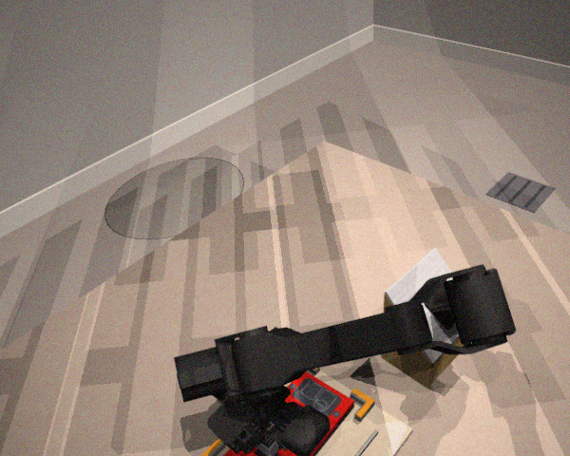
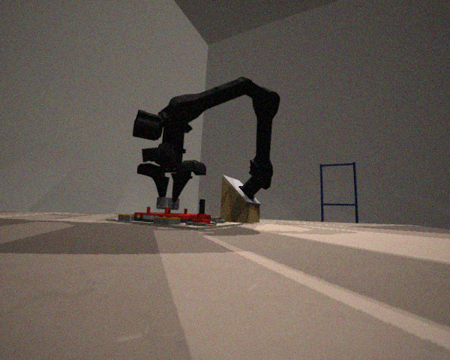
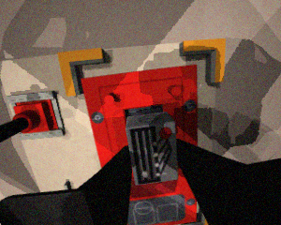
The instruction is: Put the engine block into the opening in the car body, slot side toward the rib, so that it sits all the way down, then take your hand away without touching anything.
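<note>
Grey walls behind; arm arched, claw (image 2: 168, 193) (image 3: 152, 147) pointing down, gripping engine block (image 2: 167, 202) (image 3: 152, 152) above car body (image 1: 343, 410) (image 2: 194, 217) (image 3: 114, 84).

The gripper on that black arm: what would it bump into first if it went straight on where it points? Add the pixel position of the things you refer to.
The gripper (image 1: 269, 440) (image 2: 168, 198) (image 3: 152, 147) points down, so its engine block (image 1: 268, 448) (image 2: 163, 202) (image 3: 152, 152) would probably meet the red car body (image 1: 345, 408) (image 2: 202, 219) (image 3: 140, 83) or enter its opening (image 3: 141, 111); alignment is unclear.

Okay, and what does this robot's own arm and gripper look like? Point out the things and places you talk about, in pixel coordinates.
The arm (image 1: 347, 338) (image 2: 217, 94) is matte black, with chunky rounded joints and slimmer links between them. The gripper (image 2: 167, 201) (image 3: 152, 147) is black too: two fingers, broad at the top and tapering toward the tips. A dark boxy part (image 1: 197, 374) (image 2: 148, 124) juts out near the wrist. I can't make out any cables or markings.
</note>
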Robot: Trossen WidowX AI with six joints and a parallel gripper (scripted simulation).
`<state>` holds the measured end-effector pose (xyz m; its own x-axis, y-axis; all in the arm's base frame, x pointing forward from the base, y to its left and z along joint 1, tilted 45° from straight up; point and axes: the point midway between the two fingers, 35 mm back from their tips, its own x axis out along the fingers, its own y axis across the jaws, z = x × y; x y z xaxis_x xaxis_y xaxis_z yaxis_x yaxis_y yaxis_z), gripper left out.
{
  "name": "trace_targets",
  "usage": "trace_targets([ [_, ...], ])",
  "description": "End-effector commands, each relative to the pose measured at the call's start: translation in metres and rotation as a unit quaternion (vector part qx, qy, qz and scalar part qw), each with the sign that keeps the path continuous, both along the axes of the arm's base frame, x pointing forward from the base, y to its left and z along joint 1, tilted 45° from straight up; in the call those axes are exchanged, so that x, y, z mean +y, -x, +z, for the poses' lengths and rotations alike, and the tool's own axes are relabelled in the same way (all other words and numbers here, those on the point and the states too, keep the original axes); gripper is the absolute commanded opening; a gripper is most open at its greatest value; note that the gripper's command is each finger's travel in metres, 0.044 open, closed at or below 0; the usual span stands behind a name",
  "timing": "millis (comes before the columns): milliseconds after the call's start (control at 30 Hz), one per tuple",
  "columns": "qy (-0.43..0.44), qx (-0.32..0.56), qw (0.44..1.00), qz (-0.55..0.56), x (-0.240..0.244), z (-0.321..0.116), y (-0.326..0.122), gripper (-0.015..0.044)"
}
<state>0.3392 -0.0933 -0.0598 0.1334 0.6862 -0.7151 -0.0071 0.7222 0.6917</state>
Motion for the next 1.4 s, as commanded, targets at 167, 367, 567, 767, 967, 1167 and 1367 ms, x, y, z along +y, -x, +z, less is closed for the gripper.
trace_targets([
  [167,-0.002,0.004,1.000,-0.005,0.0019,-0.0020,-0.0004,0.0159],
  [367,-0.002,0.003,1.000,-0.005,0.0029,-0.0029,-0.0007,0.0159],
  [567,-0.002,0.003,1.000,-0.004,0.0039,-0.0039,-0.0009,0.0159],
  [767,-0.002,0.003,1.000,-0.004,0.0049,-0.0049,-0.0011,0.0159],
  [967,-0.002,0.003,1.000,-0.004,0.0059,-0.0058,-0.0014,0.0159],
  [1167,-0.002,0.003,1.000,-0.004,0.0068,-0.0068,-0.0016,0.0159],
  [1367,-0.002,0.003,1.000,-0.004,0.0078,-0.0077,-0.0019,0.0159],
])
